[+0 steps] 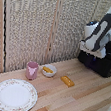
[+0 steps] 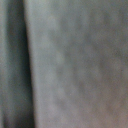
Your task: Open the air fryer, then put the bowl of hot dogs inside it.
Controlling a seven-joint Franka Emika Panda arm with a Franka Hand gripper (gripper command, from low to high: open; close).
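1. At the exterior view's right, far side of the table, stands the air fryer, black and boxy.
2. Over its front hangs the arm's gripper; whether its pincer is apart or together cannot be told, and the handle is hidden behind it.
3. Well left of the fryer sits the bowl with hot dogs inside.
4. Just left of the bowl stands a pink cup.
5. Right of the bowl, apart from it, lies a loose yellow block.
6. Near the left edge rests a patterned plate.
7. Wrist view shows only a blurred grey surface, nothing identifiable.
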